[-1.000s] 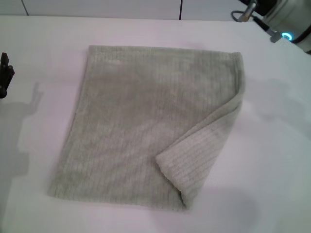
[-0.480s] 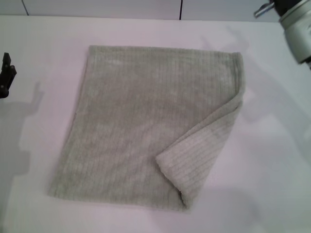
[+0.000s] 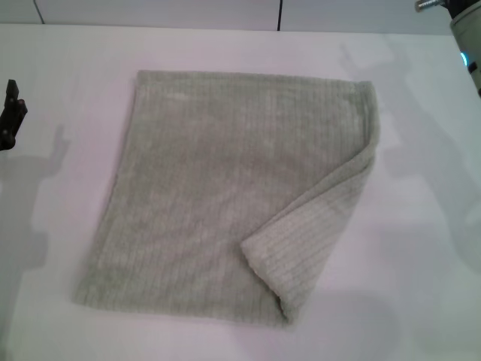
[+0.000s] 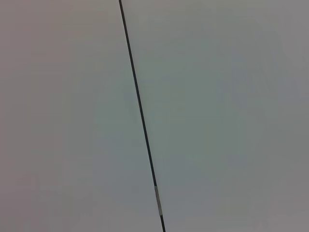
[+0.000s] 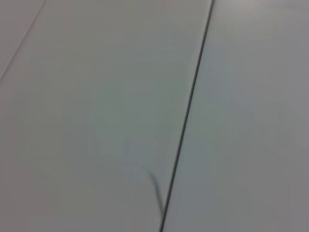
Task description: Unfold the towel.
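The right arm (image 3: 466, 30) has pulled farther off at the far right edge, its gripper out of sight. The left gripper (image 3: 9, 113), fingers unreadable, stays parked at the left edge. The towel (image 3: 218, 188) lies unmoved mid-table (image 3: 68, 60), near-right corner folded over. No writing shows.

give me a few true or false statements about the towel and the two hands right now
1. The towel lies on the white table. True.
2. The towel is fully flat. False: its near right corner is folded over onto the cloth.
3. The right hand is gripping the folded corner. False: only part of the right arm shows, at the far right edge, clear of the towel.
4. The left hand sits at the left edge, apart from the towel. True.
5. The wrist views show the towel up close. False: both show only plain panels with a dark seam.
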Robot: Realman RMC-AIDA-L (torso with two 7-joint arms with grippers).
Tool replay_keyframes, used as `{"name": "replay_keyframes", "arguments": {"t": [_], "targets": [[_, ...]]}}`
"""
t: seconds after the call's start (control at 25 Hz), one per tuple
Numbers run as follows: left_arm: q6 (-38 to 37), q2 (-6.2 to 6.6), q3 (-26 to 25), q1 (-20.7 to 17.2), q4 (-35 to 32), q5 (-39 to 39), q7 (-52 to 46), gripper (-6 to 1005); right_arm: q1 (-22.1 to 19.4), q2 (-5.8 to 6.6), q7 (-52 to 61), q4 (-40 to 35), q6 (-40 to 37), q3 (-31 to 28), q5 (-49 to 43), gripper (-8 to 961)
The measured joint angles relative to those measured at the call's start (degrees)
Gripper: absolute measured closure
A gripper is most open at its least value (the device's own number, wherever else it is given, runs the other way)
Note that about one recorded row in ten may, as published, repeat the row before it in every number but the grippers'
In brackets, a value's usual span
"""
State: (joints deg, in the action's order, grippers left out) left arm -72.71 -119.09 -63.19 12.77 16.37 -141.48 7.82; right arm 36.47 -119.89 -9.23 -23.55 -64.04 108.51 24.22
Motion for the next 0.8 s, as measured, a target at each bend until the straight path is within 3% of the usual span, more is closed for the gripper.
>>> {"name": "replay_keyframes", "arguments": {"t": [0.08,0.2,0.4,0.52,0.72,0.8], "targets": [[0.0,0.02,0.0,0.0,0.1,0.0,0.0,140,0.1,0.02,-2.2,0.7,-0.6,0.9,-0.9,150],[0.1,0.07,0.0,0.1,0.1,0.0,0.0,140,-0.7,0.01,-13.7,2.0,-5.8,6.8,-2.7,150],[0.2,0.13,0.0,0.3,-0.1,0.0,0.0,140,-2.3,0.01,-15.7,2.7,-13.9,10.7,-3.0,150],[0.2,0.19,0.0,0.3,-0.2,0.0,0.0,139,-3.9,0.01,-8.9,2.1,-20.4,11.0,-2.8,150],[0.2,0.18,0.0,0.2,0.0,0.0,0.0,139,-4.8,0.01,6.3,0.2,-20.9,10.2,-2.5,149],[0.2,0.14,0.0,0.0,0.2,0.0,0.0,139,-4.8,0.01,7.5,0.2,-20.7,10.1,-2.5,149]]}}
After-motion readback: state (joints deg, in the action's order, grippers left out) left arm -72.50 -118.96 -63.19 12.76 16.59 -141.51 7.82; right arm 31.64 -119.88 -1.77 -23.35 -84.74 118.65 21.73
